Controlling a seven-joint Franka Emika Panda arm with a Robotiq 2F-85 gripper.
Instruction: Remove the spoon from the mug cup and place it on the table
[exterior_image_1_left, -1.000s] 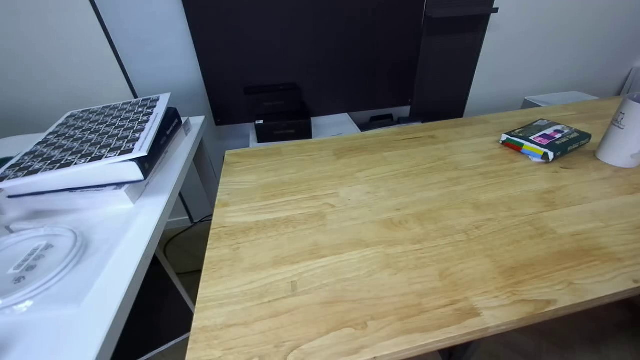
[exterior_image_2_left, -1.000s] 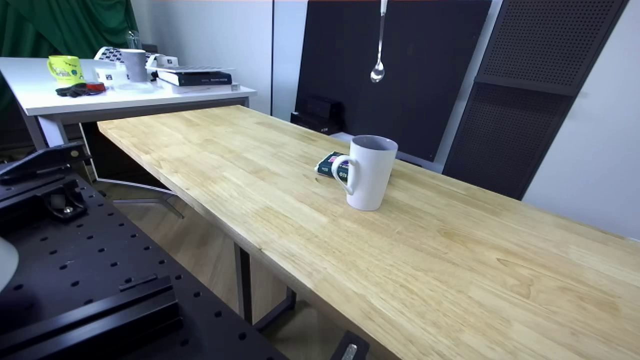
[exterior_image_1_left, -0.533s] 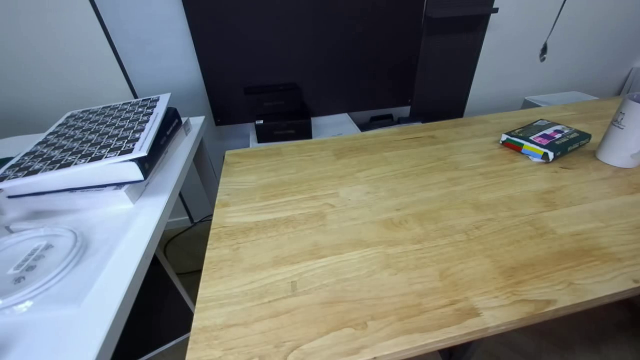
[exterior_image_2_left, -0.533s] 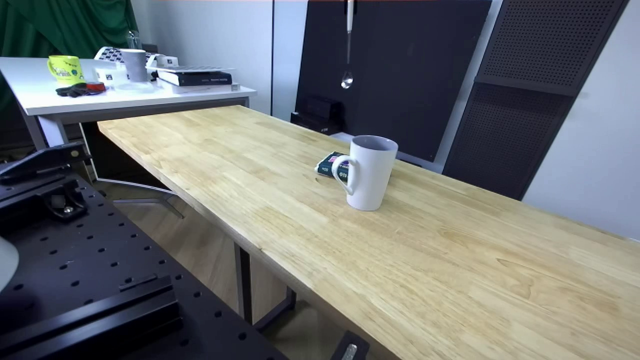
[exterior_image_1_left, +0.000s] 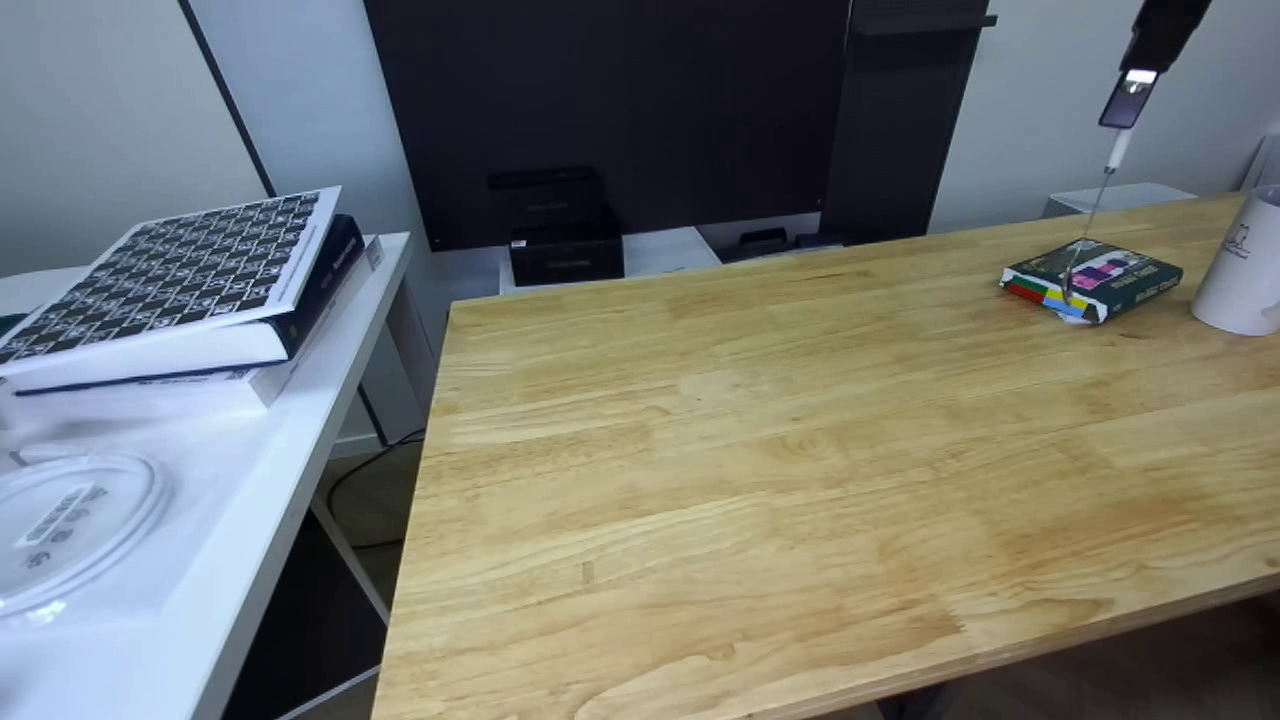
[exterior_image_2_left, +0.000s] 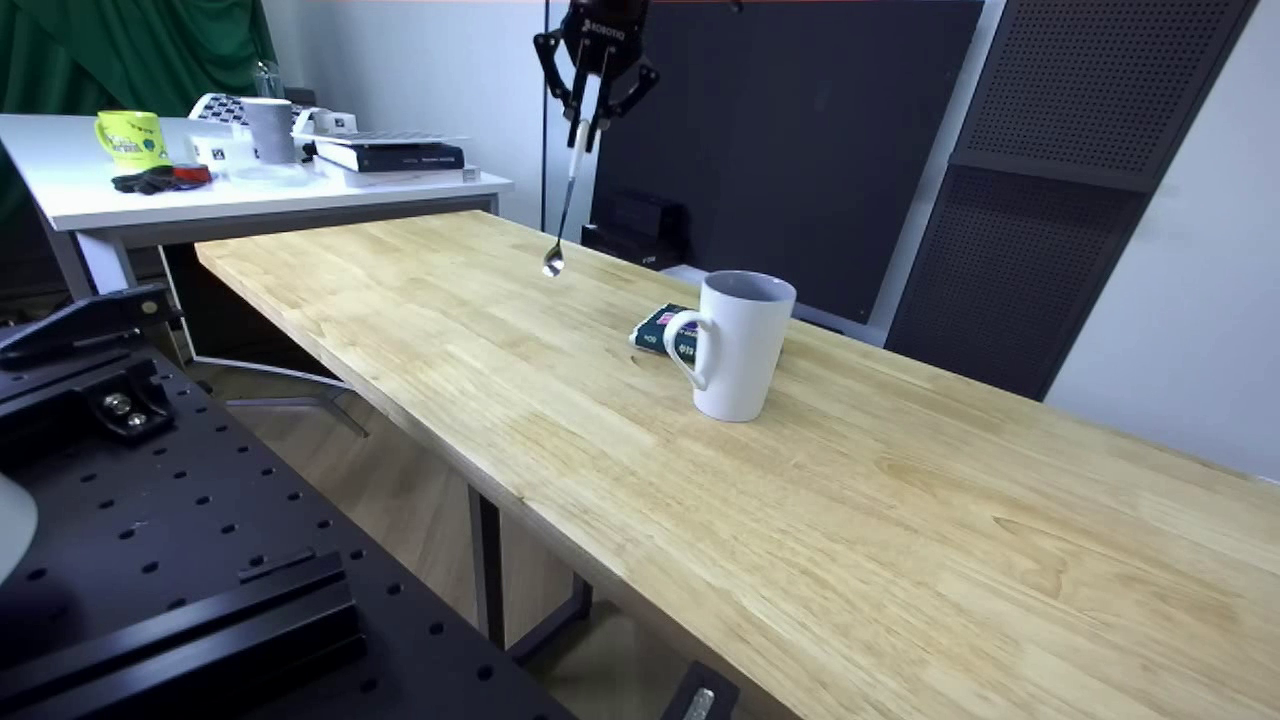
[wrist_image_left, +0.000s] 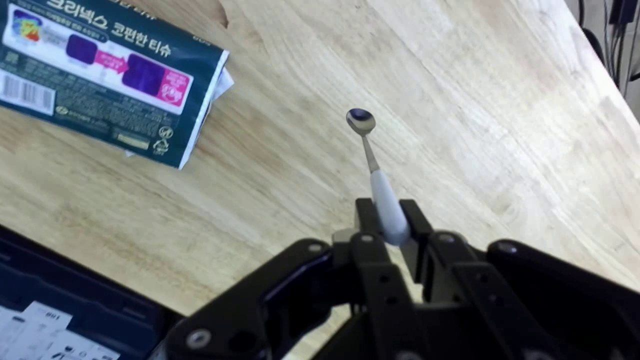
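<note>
One spoon (wrist_image_left: 378, 182) hangs in the air over the wooden table (exterior_image_2_left: 900, 520), somewhat tilted, its silvery bowl lowest. The black gripper (wrist_image_left: 391, 220) pinches the spoon's white handle between both fingers. From where I'm standing, the white mug (exterior_image_2_left: 745, 345) sits upright on the table, well apart from the spoon, with a dark green packet (wrist_image_left: 110, 80) lying just beside it. Farther off, on the white desk (exterior_image_2_left: 75, 190), a yellow mug (exterior_image_2_left: 135, 140) stands near a gray cup (exterior_image_2_left: 270, 130) and some stacked books (exterior_image_2_left: 390, 157).
</note>
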